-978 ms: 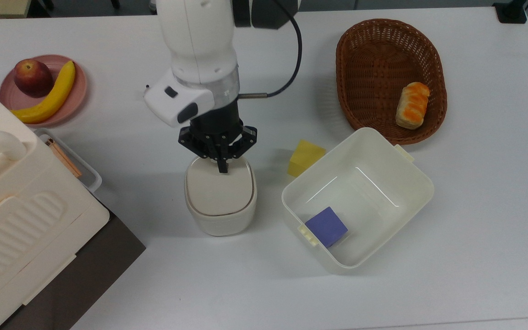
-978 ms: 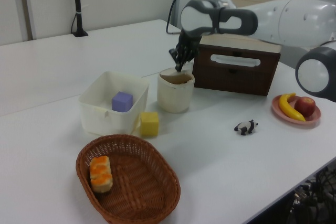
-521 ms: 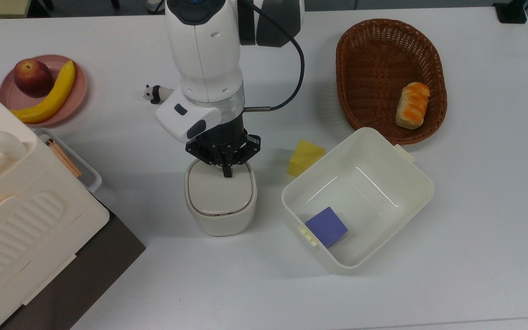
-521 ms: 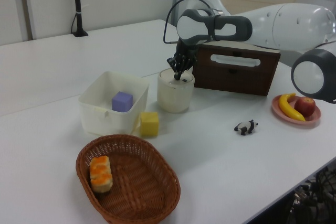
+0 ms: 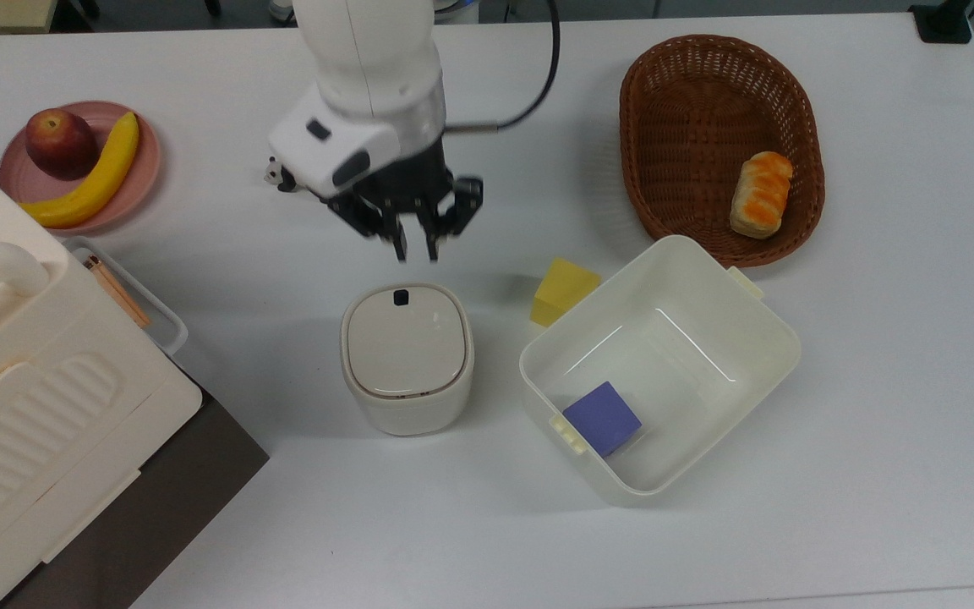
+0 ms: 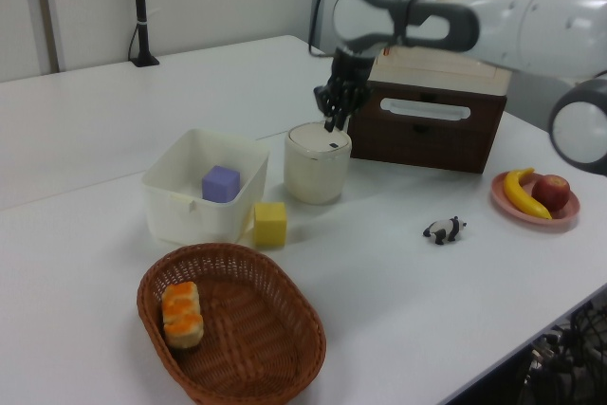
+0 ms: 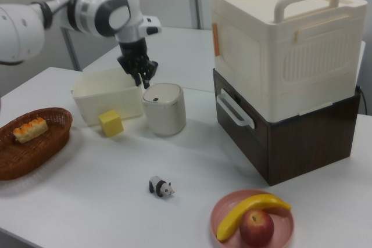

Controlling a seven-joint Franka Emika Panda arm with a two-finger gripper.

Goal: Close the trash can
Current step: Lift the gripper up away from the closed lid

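**Colours on the table**

The table (image 5: 876, 381) is white. The bin (image 5: 407, 406) is cream-white with a beige lid (image 5: 407, 338) and a small black button (image 5: 401, 297). The tub (image 5: 770, 338) is cream-white and holds a purple cube (image 5: 602, 418); a yellow cube (image 5: 563, 291) lies beside it. The basket (image 5: 690, 110) is brown wicker, its bread (image 5: 761, 194) tan with orange stripes. The plate (image 5: 145, 169) is pink, the apple (image 5: 60, 142) dark red, the banana (image 5: 98, 178) yellow. The panda (image 7: 160, 187) is black and white. The ribbed box (image 7: 285, 45) is cream, on a dark brown cabinet (image 7: 302, 137). The arm (image 5: 369, 51) is white, its gripper (image 5: 416, 251) black.
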